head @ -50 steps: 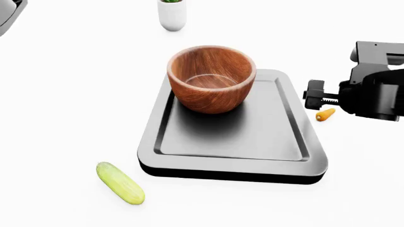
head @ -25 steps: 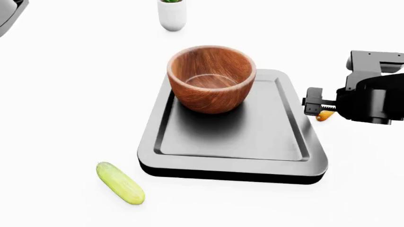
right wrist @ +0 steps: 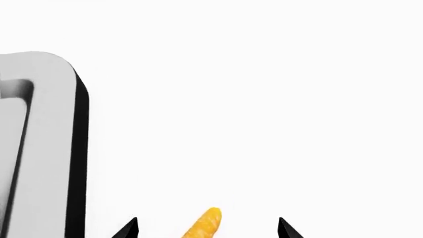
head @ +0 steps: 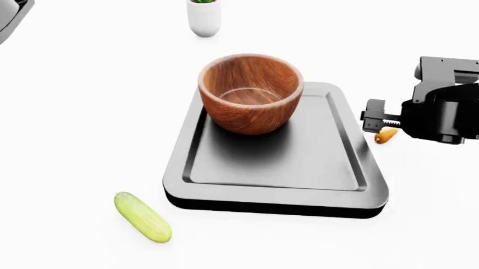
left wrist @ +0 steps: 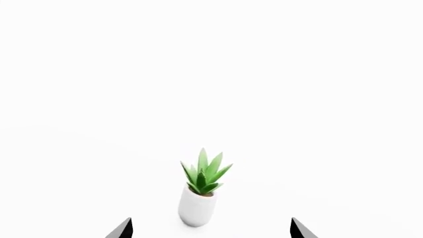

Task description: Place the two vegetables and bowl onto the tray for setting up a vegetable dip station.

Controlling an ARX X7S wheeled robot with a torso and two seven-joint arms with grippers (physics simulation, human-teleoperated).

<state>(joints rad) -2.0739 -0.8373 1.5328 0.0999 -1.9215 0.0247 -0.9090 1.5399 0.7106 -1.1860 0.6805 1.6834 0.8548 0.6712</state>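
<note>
The reddish-brown wooden bowl (head: 250, 92) stands on the far left part of the grey tray (head: 299, 199). The pale yellow-green cucumber (head: 142, 217) lies on the white surface, off the tray's near left corner. The small orange carrot (head: 386, 135) lies on the surface just right of the tray. My right gripper (head: 373, 117) hovers right beside it. In the right wrist view the carrot (right wrist: 205, 224) sits between the spread fingertips (right wrist: 129, 229) without touching them, and the gripper (right wrist: 207, 231) is open. My left gripper (left wrist: 211, 232) is open and empty, far from the tray.
A white pot holding a green plant (head: 203, 17) stands beyond the bowl; in the left wrist view the pot (left wrist: 197, 206) is in front of the left fingers. The tray's dark-sided corner (right wrist: 53, 124) lies close beside the carrot. Part of my left arm (head: 8, 19) shows at the far left.
My right gripper dipped over the carrot, partly hiding it, then eased back slightly up and right. The carrot, bowl, cucumber and tray have not moved.
</note>
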